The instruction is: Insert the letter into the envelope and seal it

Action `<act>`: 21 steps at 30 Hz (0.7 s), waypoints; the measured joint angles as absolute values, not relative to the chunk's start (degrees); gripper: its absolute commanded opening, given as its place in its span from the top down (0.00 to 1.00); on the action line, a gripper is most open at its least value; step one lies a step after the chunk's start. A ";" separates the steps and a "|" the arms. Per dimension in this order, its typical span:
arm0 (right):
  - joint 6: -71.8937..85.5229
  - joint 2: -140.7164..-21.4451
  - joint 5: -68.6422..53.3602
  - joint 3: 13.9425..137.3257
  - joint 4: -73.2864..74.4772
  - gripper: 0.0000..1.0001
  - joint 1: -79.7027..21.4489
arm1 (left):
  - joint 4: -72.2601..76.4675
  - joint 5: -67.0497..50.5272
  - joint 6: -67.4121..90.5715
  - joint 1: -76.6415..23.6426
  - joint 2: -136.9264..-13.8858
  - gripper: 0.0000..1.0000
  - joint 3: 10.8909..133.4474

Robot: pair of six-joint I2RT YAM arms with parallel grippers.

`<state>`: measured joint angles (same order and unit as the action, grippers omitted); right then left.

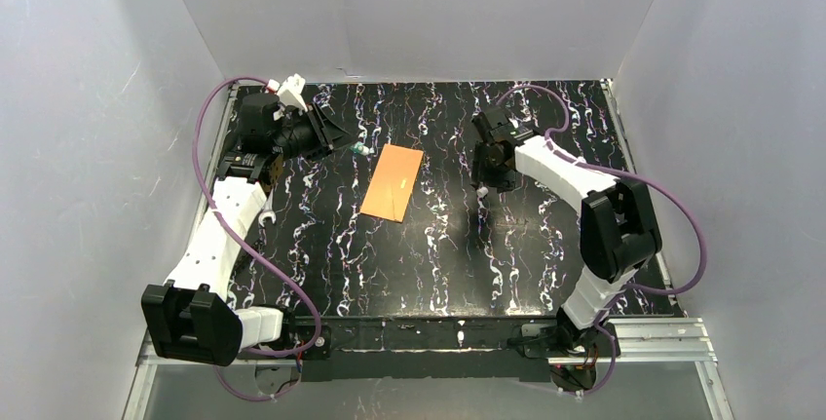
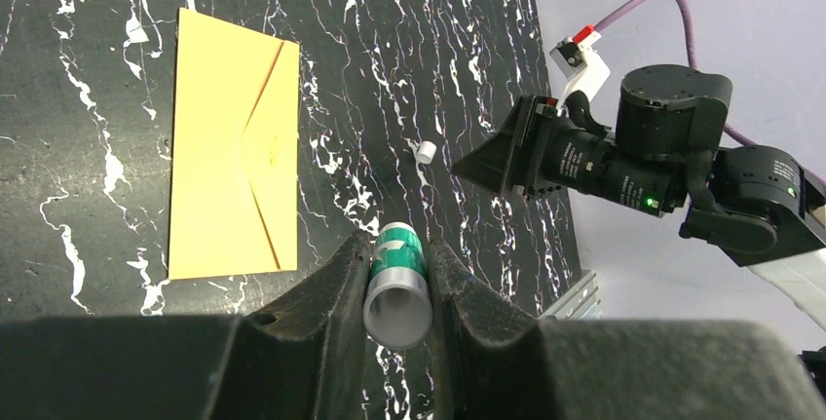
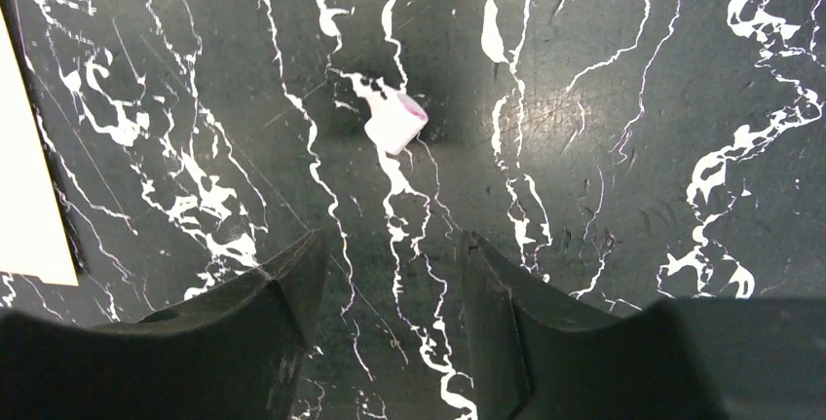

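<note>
The orange envelope lies flat in the middle of the black marbled table, its triangular flap folded down. The letter is out of view. My left gripper hovers just left of the envelope's far end. It is shut on a green-labelled glue stick tube whose open grey end faces the camera. My right gripper is to the right of the envelope, open over bare table with nothing between its fingers. A small white cap lies on the table just ahead of it.
A washed-out pale sheet edge shows at the left of the right wrist view. White walls enclose the table on three sides. The right arm's wrist and camera sit beyond the cap in the left wrist view.
</note>
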<state>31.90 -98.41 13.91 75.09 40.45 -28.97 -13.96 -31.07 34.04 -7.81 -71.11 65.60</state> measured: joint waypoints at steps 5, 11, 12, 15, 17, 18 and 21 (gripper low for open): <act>35.88 -98.74 12.80 73.38 38.00 0.46 -26.13 | -13.96 -31.05 34.22 -7.81 -71.11 1.00 65.60; 47.31 -101.67 12.32 72.93 37.56 0.46 -23.64 | -13.63 -30.96 35.03 -7.81 -71.11 1.00 65.30; 48.95 -102.69 12.19 72.95 37.60 0.46 -23.64 | -13.43 -30.94 35.24 -7.81 -71.11 1.00 65.04; 52.75 -105.80 11.75 73.10 37.67 0.46 -23.75 | -12.84 -30.89 36.10 -7.81 -71.11 1.00 63.83; 55.27 -106.59 11.14 74.00 37.21 0.46 -23.83 | -12.62 -30.87 36.53 -7.81 -71.11 1.00 63.09; 55.88 -106.59 11.27 74.28 37.21 0.46 -23.88 | -12.56 -30.87 36.67 -7.81 -71.11 1.00 62.94; 58.11 -106.67 11.90 74.50 37.41 0.46 -23.92 | -12.27 -30.87 37.08 -7.81 -71.11 1.00 62.63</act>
<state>58.11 -106.67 11.90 74.50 37.41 -23.92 -12.27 -30.87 37.08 -7.81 -71.11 62.63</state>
